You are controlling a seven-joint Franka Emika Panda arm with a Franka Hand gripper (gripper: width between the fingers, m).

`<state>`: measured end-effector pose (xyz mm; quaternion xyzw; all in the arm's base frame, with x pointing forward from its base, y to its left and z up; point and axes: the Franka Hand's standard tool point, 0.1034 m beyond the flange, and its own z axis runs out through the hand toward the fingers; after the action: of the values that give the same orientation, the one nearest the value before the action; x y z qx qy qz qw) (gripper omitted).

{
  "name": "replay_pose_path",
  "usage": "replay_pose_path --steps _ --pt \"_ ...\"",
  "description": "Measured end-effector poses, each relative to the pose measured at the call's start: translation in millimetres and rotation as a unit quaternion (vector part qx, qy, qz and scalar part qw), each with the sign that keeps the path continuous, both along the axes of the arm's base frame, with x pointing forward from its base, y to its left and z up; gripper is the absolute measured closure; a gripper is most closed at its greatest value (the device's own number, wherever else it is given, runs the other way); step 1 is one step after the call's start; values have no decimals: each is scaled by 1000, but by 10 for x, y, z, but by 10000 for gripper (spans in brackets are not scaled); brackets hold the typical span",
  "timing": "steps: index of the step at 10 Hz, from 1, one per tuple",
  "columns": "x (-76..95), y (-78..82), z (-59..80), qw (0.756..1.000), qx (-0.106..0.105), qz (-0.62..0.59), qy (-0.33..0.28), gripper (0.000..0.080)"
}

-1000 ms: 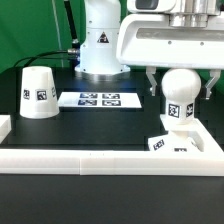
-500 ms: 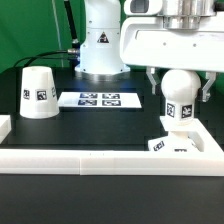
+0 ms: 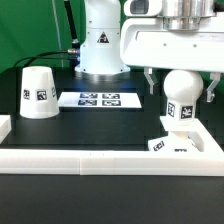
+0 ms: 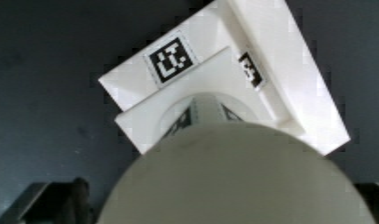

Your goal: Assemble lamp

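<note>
Nearest me, the long white rail [image 3: 90,160] runs across the front of the black table [image 3: 95,128] and turns back at both ends. The lamp base [image 3: 170,142], blocky, angular and matte white, sits in the rail's near right corner, close against the front edge. I see 2 square tags on its near face. In the wrist view the base [image 4: 257,60] shows a flat slab with 2 tags on the faces below it.

The bulb [image 3: 180,95] stands upright on the base, a smooth white ball with 2 tags on its lower stem. From the wrist camera the bulb [image 4: 212,175] fills the lower middle of the picture, so I cannot see how it seats.

The gripper [image 3: 181,92] hangs over the bulb with its fingers [image 3: 151,82] spread apart, 1 on each side of the ball, with a gap showing on both sides.

On the left and farther back, the tapered shade [image 3: 38,92] rests wide end down, well apart from the base, with bare table between them. Beyond that open patch lies the marker board [image 3: 100,99], and behind it the arm's white pedestal [image 3: 100,45].
</note>
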<state>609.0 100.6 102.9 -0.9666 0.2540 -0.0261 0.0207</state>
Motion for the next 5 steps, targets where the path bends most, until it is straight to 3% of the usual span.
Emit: replay_pose_path --steps 5 --pt "5 24 9 970 -14 242 -8 101"
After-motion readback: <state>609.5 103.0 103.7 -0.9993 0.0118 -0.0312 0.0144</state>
